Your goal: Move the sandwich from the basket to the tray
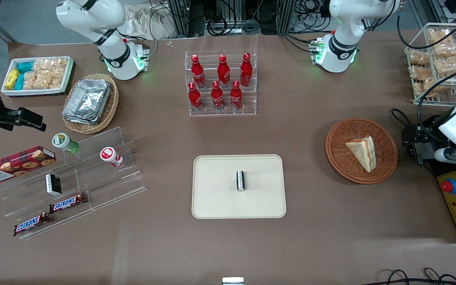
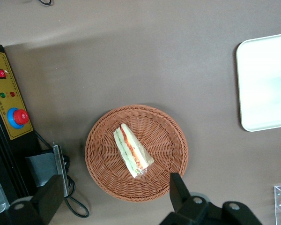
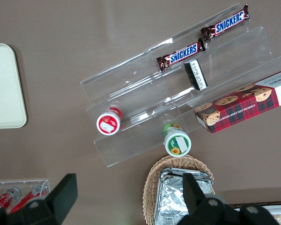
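The sandwich [image 1: 362, 152] [image 2: 132, 151], a pale wedge with red and green filling, lies flat in the round reddish-brown basket [image 1: 342, 158] [image 2: 168, 136]. My gripper [image 2: 116, 180] hangs open high above the basket's rim, holding nothing, with one black finger [image 2: 175, 187] over the rim and the other off to the side. In the front view its hand [image 1: 455, 155] shows at the working arm's end of the table, beside the basket. The beige tray [image 1: 212, 190] [image 2: 267, 84] lies mid-table with a small black-and-white packet [image 1: 240, 181] on it.
A yellow control box with a red button [image 1: 455, 198] [image 2: 11, 117] and a black block with a cable [image 1: 414, 136] sit beside the basket. A rack of red bottles [image 1: 222, 85] stands farther from the camera than the tray. A wire rack of snack bags [image 1: 437, 59] stands nearby.
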### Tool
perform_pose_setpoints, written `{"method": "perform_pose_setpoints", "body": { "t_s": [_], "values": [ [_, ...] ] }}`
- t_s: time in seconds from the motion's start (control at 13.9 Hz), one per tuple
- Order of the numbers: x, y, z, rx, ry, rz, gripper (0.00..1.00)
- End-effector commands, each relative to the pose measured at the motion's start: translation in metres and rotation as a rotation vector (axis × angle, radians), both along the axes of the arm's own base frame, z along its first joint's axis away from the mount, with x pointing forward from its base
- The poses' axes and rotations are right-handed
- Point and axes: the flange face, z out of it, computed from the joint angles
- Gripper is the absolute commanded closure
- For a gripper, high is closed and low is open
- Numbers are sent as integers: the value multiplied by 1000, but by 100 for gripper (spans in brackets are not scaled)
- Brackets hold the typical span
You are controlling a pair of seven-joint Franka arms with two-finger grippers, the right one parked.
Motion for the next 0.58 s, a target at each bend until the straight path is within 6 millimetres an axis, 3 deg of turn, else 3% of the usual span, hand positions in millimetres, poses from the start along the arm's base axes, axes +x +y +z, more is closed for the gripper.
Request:
{"method": "perform_pose_setpoints", "body": {
  "t_s": [0.0,0.29,0.51],
  "values": [
    [2,1,3,21,16,-7,0],
    [3,0,5,16,10,2,0],
    [-14,25,-9,6,99,143,0]
  ]
}}
